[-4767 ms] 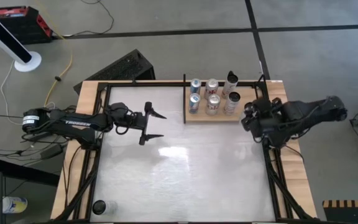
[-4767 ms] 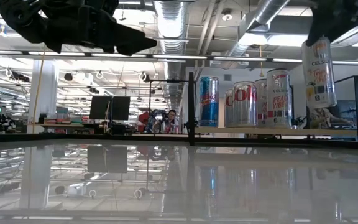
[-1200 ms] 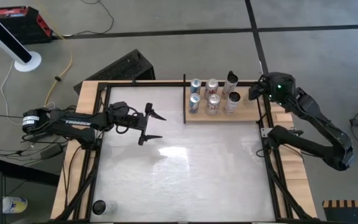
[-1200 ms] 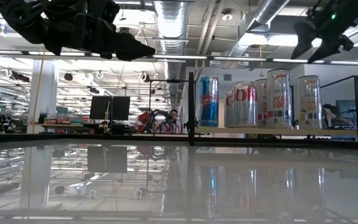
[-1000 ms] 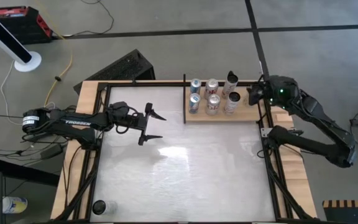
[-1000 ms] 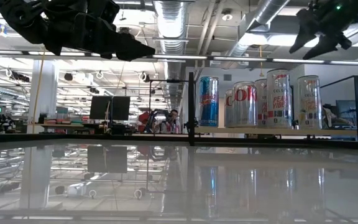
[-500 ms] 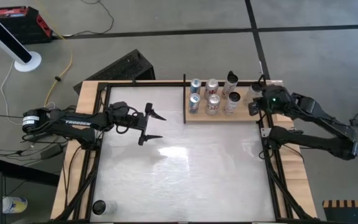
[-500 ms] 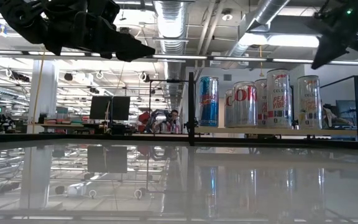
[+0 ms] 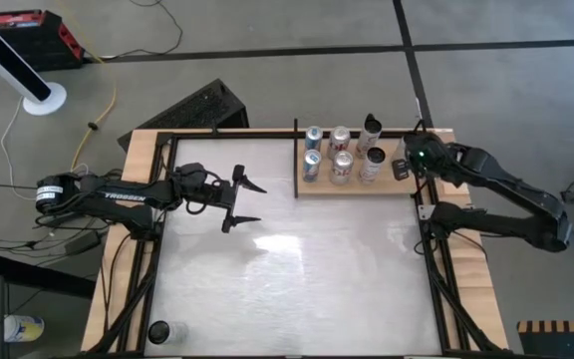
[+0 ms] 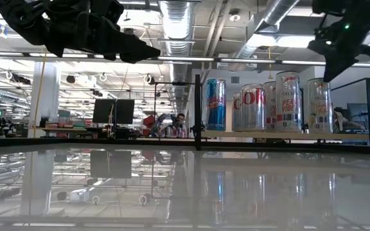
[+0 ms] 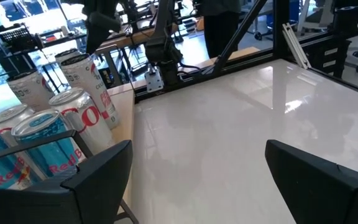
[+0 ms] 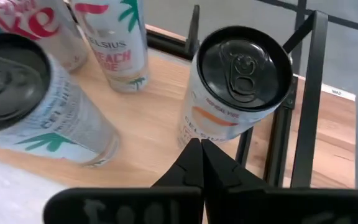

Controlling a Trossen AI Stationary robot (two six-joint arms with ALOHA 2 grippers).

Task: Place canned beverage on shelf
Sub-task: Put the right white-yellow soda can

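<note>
Right arm: reaches in from the right edge of the worktop [image 9: 297, 289], elbow folded out to the side, wrist bent towards the shelf's right end
Right hand [image 9: 400, 170]: hangs over the right end of the shelf [image 9: 399, 185], just beside the nearest can; its two fingers are pressed together tip to tip with nothing between them, plain in the right wrist view [image 12: 201, 163]
Black-topped can [image 12: 238, 87]: stands upright on the wood of the shelf, close against the black rail at the corner, just ahead of the closed fingertips and not touched by them
Shelf: sits along the far edge of the worktop, right of centre, tan wood inside thin black rails
Other cans [image 9: 339, 155]: upright on the shelf in two short rows left of the right hand; in the low view a blue can [image 10: 215, 104] is at the left end, red-lettered and white ones beside it
Left arm: stretched in from the left side, level above the worktop, well apart from the shelf
Left hand [image 9: 245, 202]: held over the left part of the worktop, fingers [image 11: 92, 180] spread wide, empty
</note>
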